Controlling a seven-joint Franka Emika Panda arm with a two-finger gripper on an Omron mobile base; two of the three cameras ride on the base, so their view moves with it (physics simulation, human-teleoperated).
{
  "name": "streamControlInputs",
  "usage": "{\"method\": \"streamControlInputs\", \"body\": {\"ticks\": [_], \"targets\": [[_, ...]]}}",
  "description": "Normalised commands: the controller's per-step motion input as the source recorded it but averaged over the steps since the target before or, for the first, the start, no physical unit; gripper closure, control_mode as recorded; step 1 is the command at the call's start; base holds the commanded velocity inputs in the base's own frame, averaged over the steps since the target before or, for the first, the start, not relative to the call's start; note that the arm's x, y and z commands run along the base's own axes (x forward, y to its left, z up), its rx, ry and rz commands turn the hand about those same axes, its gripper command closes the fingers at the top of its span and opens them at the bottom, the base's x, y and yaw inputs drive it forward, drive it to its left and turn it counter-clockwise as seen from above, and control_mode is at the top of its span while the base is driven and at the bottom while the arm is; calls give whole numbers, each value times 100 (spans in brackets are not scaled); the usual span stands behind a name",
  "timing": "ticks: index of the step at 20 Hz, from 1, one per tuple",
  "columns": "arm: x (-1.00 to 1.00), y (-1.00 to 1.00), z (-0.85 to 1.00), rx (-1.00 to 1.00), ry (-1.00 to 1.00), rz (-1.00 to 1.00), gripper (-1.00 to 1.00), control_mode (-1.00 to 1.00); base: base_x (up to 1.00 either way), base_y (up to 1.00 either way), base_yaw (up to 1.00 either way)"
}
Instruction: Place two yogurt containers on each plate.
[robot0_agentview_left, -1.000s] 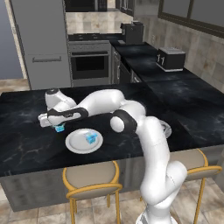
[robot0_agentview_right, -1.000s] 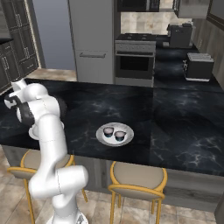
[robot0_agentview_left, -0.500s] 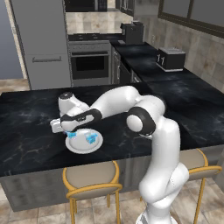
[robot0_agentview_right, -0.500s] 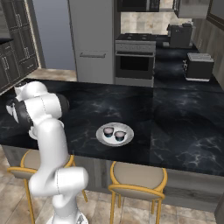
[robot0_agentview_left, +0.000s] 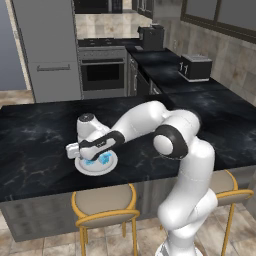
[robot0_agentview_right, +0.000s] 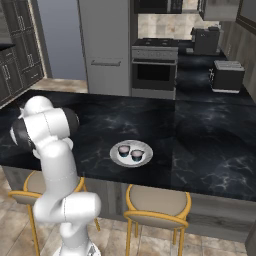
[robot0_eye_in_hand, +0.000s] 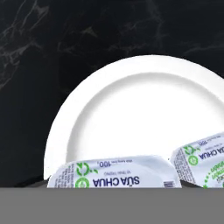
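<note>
Your tool (robot0_agentview_left: 92, 159) hangs low over the plate (robot0_agentview_left: 84, 169) near the front edge of the black marbled tabletop (robot0_agentview_left: 35, 150), above the stool with the yellow frame (robot0_agentview_left: 102, 204). The jaws are wide apart around a light blue yogurt cup (robot0_eye_in_hand: 114, 173); in the hand view that cup sits right at the bottom between the fingers, its printed pale lid facing the camera. You can read the lid lettering running straight across the picture, so the cup's long axis lies across the tool. Whether the cup already rests on the plate or hangs just above it, you cannot tell.

A second light blue cup (robot0_eye_in_hand: 200, 161) lies just beside the first on the same plate, tilted a little, with its lid also facing up and the same green and dark print. From the left base view the two cups show as a small blue patch (robot0_agentview_left: 104, 158) under the hand.

In the right base view you see the other plate (robot0_agentview_right: 145, 159), also near the front edge of the tabletop, well apart from the first. Two dark round cups (robot0_agentview_right: 130, 153) with pale lids stand upright on it, side by side and nearly touching.
</note>
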Motion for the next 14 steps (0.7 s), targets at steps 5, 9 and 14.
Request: {"method": "streamControlInputs", "body": {"ticks": [5,9,14], "targets": [[-6,-11,-19,0,1,0,100,-100,0,0,0],[0,0,-14,0,0,0,100,-100,0,0,0],[0,0,-10,0,0,0,100,-100,0,0,0]]}}
